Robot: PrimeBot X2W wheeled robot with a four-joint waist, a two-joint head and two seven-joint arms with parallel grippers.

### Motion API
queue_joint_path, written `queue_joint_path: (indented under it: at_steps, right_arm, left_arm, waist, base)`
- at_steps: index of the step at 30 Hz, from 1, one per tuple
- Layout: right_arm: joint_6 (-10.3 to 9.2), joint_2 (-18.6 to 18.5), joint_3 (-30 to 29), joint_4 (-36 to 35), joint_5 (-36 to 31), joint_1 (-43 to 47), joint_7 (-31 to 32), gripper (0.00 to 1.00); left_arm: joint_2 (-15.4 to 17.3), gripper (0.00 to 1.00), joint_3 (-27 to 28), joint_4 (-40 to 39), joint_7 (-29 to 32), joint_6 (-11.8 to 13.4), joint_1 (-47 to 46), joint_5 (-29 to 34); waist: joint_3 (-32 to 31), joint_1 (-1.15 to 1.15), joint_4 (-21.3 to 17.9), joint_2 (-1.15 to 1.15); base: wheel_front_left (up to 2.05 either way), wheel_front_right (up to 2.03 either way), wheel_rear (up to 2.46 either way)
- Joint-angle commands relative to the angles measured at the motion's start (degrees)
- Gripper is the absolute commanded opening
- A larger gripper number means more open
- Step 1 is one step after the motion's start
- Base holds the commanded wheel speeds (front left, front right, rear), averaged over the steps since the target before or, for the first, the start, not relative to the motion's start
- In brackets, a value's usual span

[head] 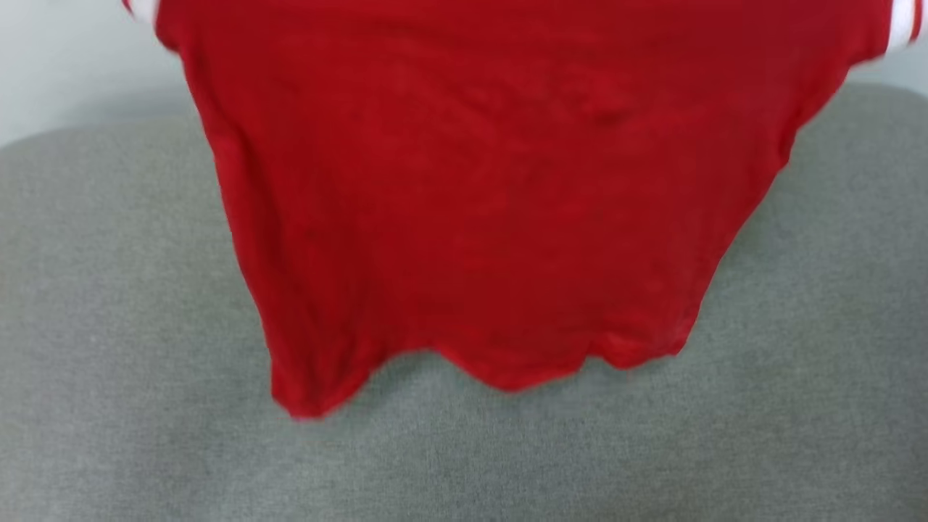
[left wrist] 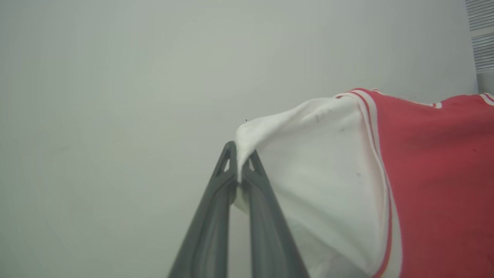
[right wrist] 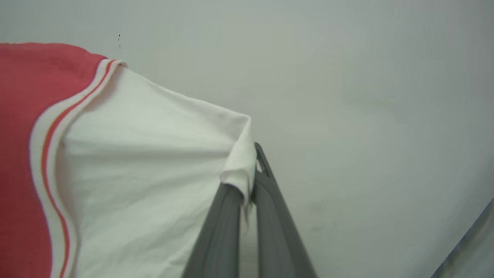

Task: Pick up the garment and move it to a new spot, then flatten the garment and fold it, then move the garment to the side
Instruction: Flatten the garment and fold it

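Note:
The garment hangs spread out in the air above the grey cloth surface, its plain red face toward the head camera and its wavy hem lowest. White sleeve tips peek in at both top corners of the head view. In the left wrist view my left gripper is shut on the tip of a white sleeve, with the red body stretching away to the right. My right gripper is shut on the other white sleeve, and the red body lies to its left. No lettering shows.
A pale wall stands behind both grippers. The grey surface extends wide under and in front of the hanging hem, with its curved far edge meeting the wall.

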Motion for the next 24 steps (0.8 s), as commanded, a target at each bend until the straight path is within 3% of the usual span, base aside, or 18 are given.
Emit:
queue_joint_path:
  at_steps: [1,12,23,24]
  right_arm:
    - [-0.05,0.6,0.7,1.9,-1.2,-3.5,-1.5,0.0]
    - [-0.06,5.4,3.4,16.7,-9.2,-24.5,-11.0,0.0]
    - [-0.08,11.9,-2.6,33.2,-19.7,-41.9,-22.6,0.0]
    - [-0.07,13.7,-3.2,36.7,-21.7,-42.9,-25.7,0.0]
  left_arm:
    - [0.3,0.0,-0.9,2.7,-0.4,-0.9,-4.2,0.5]
    - [-1.2,0.0,-9.0,22.0,-3.2,-5.6,-30.4,6.4]
    - [-8.0,0.0,-13.8,41.7,-12.6,-7.8,-49.4,10.5]
    - [-10.0,0.0,-15.2,45.3,-15.7,-8.4,-50.1,11.1]
  waist:
    - [4.5,0.0,-0.1,0.0]
    - [17.6,0.0,0.1,0.0]
    - [25.7,0.0,0.8,0.0]
    - [26.6,0.0,1.0,0.0]
  base:
    - [0.0,0.0,0.0]
    - [0.0,0.0,0.0]
    - [0.0,0.0,0.0]
    - [0.0,0.0,0.0]
